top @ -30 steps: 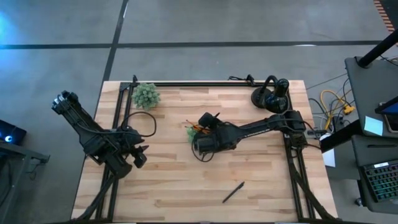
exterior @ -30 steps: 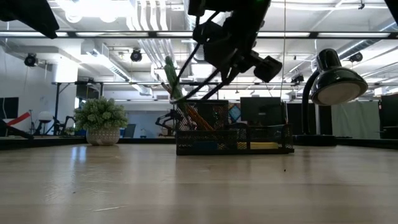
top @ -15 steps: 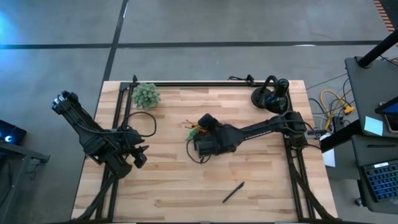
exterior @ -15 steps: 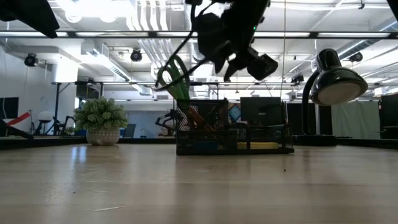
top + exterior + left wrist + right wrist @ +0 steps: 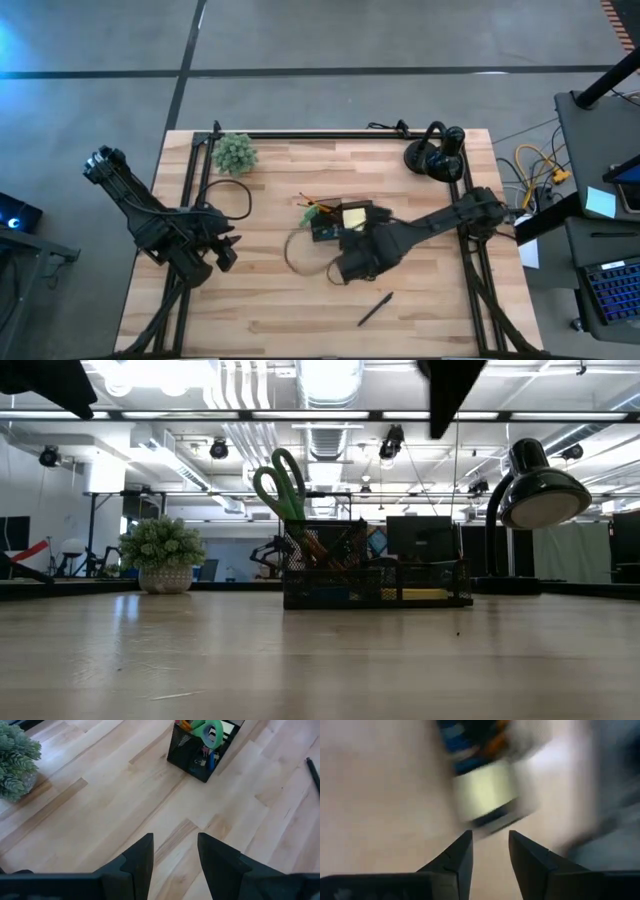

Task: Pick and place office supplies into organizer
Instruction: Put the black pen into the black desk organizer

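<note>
The black mesh organizer [image 5: 330, 228] stands mid-table, seen too in the low view [image 5: 400, 582] and the left wrist view [image 5: 192, 755]. The green-handled scissors [image 5: 280, 482] stand handles-up in its tall cup, beside orange pencils [image 5: 312, 205]. A yellow sticky pad [image 5: 354, 216] lies in the tray part. A black pen [image 5: 375, 309] lies on the table toward the near edge. My right gripper [image 5: 340, 270] hovers just near of the organizer, open and empty [image 5: 490, 851]. My left gripper [image 5: 175, 855] waits at the table's left, open [image 5: 228, 252].
A small green potted plant [image 5: 235, 153] sits at the far left corner. A black desk lamp [image 5: 540, 490] stands at the far right [image 5: 435, 155]. A cable loop [image 5: 298, 250] hangs by the right gripper. Bare wood lies along the near side around the pen.
My right gripper has set the scissors down into the organizer's cup and let go. It has then risen to the top of the low view and drawn back toward the near edge. The scissors, tilted a second ago, now stand on their own in the cup.
</note>
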`<action>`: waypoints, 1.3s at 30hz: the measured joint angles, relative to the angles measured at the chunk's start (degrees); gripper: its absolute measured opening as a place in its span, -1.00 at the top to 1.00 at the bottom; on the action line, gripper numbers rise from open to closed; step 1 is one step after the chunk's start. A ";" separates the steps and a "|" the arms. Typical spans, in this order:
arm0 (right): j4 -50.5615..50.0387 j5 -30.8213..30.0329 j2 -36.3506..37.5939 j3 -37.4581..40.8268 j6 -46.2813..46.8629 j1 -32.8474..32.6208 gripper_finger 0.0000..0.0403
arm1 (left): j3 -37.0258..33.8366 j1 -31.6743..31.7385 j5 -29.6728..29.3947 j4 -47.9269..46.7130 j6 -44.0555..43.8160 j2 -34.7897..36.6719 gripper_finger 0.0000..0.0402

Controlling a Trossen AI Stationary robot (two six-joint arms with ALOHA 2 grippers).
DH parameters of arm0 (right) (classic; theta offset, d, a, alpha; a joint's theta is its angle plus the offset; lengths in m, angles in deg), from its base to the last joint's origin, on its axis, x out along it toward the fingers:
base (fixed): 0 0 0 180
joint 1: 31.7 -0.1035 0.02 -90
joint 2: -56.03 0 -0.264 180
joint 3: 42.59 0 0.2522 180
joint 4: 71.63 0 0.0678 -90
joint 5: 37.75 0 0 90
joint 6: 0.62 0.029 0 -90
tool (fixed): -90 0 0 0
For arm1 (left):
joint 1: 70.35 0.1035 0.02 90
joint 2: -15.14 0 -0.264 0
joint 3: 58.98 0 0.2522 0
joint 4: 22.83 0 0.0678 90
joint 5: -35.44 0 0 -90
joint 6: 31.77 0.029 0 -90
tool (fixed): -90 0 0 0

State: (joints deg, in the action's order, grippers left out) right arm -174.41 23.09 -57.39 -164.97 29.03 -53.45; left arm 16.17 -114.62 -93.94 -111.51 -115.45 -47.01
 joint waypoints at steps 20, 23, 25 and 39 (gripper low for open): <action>14.95 26.34 1.60 11.55 2.19 -23.91 0.42 | -3.06 0.00 1.16 5.83 0.05 -2.31 0.31; 19.93 26.15 1.60 15.25 -3.77 -24.49 0.42 | -3.21 0.00 1.61 5.84 0.07 -3.89 0.31; 23.46 26.14 1.60 17.55 -6.51 -24.48 0.42 | -3.21 0.00 2.15 5.90 0.07 -4.95 0.31; 33.11 23.05 0.85 25.23 -18.49 -20.73 0.42 | -3.13 0.02 5.87 7.49 0.48 -6.40 0.31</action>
State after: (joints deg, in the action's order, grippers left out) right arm -141.30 46.15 -56.54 -139.75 10.54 -74.18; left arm 13.04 -114.60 -88.06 -104.02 -114.97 -53.41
